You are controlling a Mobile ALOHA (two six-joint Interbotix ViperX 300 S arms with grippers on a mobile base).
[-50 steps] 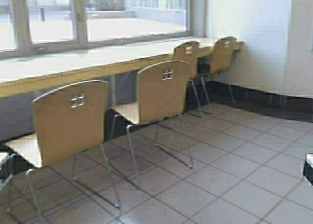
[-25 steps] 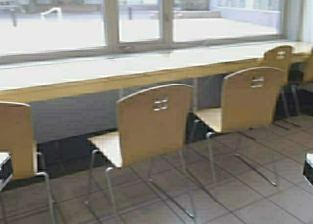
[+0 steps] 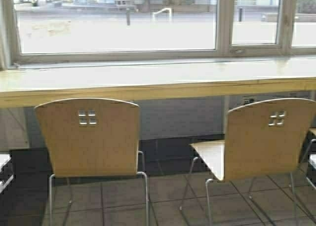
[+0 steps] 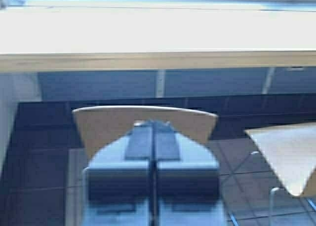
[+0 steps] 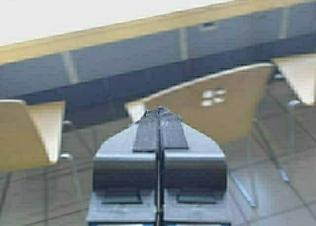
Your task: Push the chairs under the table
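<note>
Two tan plywood chairs stand pulled out from the long table (image 3: 158,92) under the window. The left chair (image 3: 89,139) shows me its back squarely. The right chair (image 3: 269,139) is turned, its seat pointing left. My left gripper (image 4: 153,123) is shut and empty, held short of the left chair's backrest (image 4: 96,127). My right gripper (image 5: 159,110) is shut and empty, held short of the right chair's backrest (image 5: 222,105). Neither gripper touches a chair. Only slivers of the arms show at the high view's lower corners.
A sliver of another chair (image 3: 312,132) shows at the right edge. A pale wall (image 3: 12,130) closes the space left of the table. Dark tiles run along the base under the table, with a wall outlet (image 3: 249,100). Tiled floor lies between the chairs.
The robot has turned and moved left along the table. The view swung from a slanted look down the row to facing two chairs head-on. Both grippers stay shut.
</note>
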